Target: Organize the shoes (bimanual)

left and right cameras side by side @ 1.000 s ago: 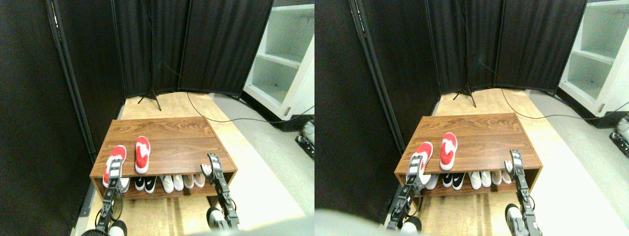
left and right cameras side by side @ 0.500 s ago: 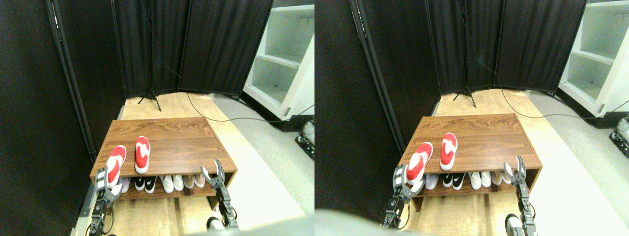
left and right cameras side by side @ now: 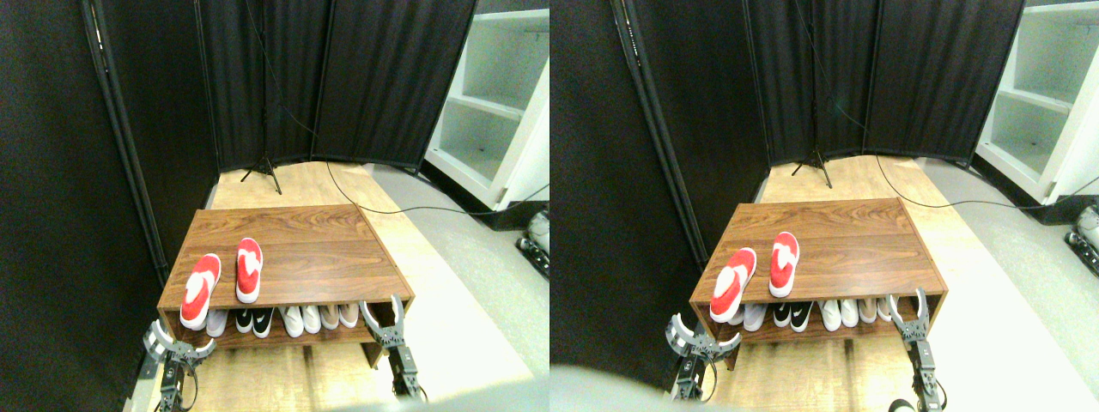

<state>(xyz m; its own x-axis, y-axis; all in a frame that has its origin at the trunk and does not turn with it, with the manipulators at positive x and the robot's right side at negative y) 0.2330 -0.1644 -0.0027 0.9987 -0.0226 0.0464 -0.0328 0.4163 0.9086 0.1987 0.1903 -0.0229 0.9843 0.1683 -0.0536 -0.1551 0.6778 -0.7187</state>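
Two bright red shoes with white patches lie on top of the wooden shoe rack point(left and right cameras side by side: 309, 257), at its left side. The left shoe point(left and right cameras side by side: 200, 289) hangs a little over the front edge, its toe tilted right. The right shoe point(left and right cameras side by side: 249, 268) lies close beside it, pointing away from me. My left gripper point(left and right cameras side by side: 176, 340) is open, below and in front of the rack's left corner, holding nothing. My right gripper point(left and right cameras side by side: 383, 316) is open in front of the rack's right front corner, also holding nothing.
A row of white, beige and black-and-white shoes point(left and right cameras side by side: 288, 318) fills the rack's lower shelf. Black curtain panels point(left and right cameras side by side: 343, 77) stand behind and to the left. A white shelf unit point(left and right cameras side by side: 498, 103) is at the back right. A cable point(left and right cameras side by side: 403, 209) runs across the floor.
The left manipulator has pulled back and down from the rack top; the left gripper has come off the left red shoe, and both grippers now stand open in front of the rack.
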